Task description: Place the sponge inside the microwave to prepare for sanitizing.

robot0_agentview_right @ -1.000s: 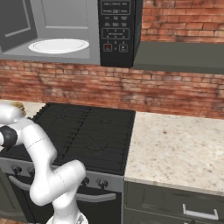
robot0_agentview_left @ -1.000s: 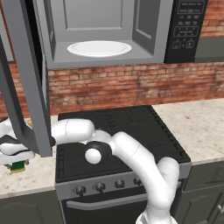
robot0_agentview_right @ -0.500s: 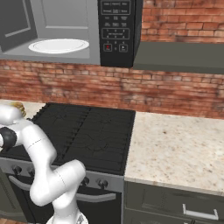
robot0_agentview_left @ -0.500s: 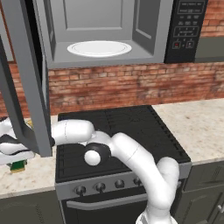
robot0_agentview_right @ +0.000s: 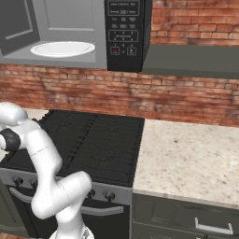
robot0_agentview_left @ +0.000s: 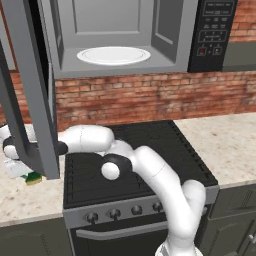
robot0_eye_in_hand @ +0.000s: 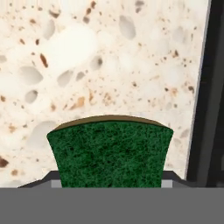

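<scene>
Change: the hand [robot0_eye_in_hand: 107,181] stood wide a second ago and has since closed in; the base views show the arm a bit higher than before, so the arm has moved while the base has held its place.
Hand state: closed on the sponge [robot0_eye_in_hand: 109,153]; in the hand view the dark finger tips sit at either lower corner of the green face, which bulges slightly between them.
Sponge position: low over the speckled bench [robot0_eye_in_hand: 87,65], at the far left beside the stove [robot0_agentview_left: 135,160]; whether it is touching the bench or just lifted I cannot tell.
Meaning for task: judged as grasp made, transfer just begun. The lift up to the microwave [robot0_agentview_left: 125,40] is what remains.
Microwave: door [robot0_agentview_left: 27,90] swung open; grey cavity with the white round plate [robot0_agentview_left: 114,55] bare.
Hand view gives: the grip itself, the green scouring face, and a dark stove edge at its right.
Left base view gives: the open door hanging in front of the wrist, hiding the hand; a yellow-green corner of the sponge peeps out below the door.
Right base view gives: the button panel [robot0_agentview_right: 123,32] and the long bench to the right of the stove.
Risk: the door stands between the arm and the cavity; the lift likely needs to clear it.
</scene>
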Available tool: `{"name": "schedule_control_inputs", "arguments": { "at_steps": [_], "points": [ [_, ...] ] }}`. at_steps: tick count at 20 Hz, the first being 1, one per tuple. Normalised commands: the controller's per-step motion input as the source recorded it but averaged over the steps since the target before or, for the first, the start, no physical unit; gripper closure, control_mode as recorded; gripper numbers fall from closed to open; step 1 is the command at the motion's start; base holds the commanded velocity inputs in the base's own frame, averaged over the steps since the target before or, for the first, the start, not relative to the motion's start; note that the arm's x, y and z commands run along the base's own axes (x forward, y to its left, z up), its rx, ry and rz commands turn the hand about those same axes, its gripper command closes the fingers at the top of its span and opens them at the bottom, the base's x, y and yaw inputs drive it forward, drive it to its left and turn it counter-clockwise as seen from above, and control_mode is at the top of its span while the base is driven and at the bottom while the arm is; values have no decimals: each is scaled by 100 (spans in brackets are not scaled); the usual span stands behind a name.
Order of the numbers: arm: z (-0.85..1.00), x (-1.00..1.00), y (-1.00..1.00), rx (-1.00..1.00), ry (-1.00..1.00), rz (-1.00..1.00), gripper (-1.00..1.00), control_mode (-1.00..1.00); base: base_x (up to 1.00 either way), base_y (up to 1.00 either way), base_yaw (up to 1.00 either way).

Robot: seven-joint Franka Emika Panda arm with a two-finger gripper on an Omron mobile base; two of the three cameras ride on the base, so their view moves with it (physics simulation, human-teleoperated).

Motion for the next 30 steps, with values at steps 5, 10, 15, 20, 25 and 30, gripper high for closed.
{"name": "schedule_control_inputs", "arguments": {
  "at_steps": [5,10,15,20,25,30],
  "points": [
    [-22,13,-100,0,0,-14,100,-100,0,0,0],
    [-9,6,-100,10,-6,-6,100,-100,0,0,0],
    [46,-3,-100,11,-4,-5,100,-100,0,0,0],
    [56,-28,-92,8,-7,-6,100,-100,0,0,0],
    [46,-38,-89,6,-12,-4,100,-100,0,0,0],
    [84,-45,-65,0,-20,0,100,-100,0,0,0]
  ]
}}
